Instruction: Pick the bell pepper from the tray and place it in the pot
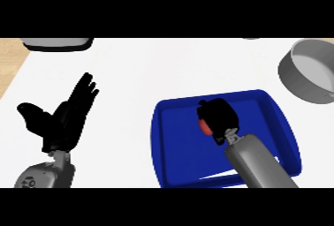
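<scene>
A blue tray [177, 150] lies on the white counter at the lower right. Inside it my right hand [218, 115] curls down over a red bell pepper [204, 127]; only a sliver of red shows at the hand's left side. A grey pot [312, 73] stands at the right edge, beyond the tray and apart from it. At the left my left hand [65, 119] rests open with fingers up, well away from the tray.
A grey and dark appliance [57, 43] sits at the counter's far left edge. A wooden strip [12, 57] runs along the left side of the white counter.
</scene>
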You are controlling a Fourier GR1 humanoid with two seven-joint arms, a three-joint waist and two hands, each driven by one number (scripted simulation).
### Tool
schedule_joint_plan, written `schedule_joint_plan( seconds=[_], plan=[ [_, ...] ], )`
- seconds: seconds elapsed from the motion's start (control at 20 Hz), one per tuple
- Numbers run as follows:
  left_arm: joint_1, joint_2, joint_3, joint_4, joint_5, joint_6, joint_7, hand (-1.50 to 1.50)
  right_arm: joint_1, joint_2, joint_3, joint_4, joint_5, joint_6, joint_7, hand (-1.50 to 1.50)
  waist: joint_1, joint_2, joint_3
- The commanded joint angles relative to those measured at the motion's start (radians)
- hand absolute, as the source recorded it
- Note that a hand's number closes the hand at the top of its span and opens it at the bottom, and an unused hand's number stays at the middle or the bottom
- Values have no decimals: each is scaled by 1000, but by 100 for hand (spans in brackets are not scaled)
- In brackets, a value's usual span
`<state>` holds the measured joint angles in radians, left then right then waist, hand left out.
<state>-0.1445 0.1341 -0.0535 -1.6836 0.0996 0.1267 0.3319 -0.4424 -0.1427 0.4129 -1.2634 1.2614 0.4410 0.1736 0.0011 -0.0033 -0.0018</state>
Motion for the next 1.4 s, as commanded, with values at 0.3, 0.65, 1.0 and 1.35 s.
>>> schedule_joint_plan(
  seconds=[0.3,0.65,1.0,1.35],
  plan=[
    [47,19,43,-36,-16,8,0,0,174,-187,-307,-50,-119,-110,-57,150,-68,-7,5],
    [61,-2,43,-40,-12,23,-1,0,301,-429,-793,64,-384,-136,-148,150,-96,-2,6],
    [75,10,22,-59,2,-30,-7,0,437,-582,-1030,31,-460,-258,-264,150,-26,-1,1],
    [-13,-8,38,-8,-8,0,27,0,448,-681,-1231,-61,-669,-139,-387,150,-23,-1,1]
  ],
)
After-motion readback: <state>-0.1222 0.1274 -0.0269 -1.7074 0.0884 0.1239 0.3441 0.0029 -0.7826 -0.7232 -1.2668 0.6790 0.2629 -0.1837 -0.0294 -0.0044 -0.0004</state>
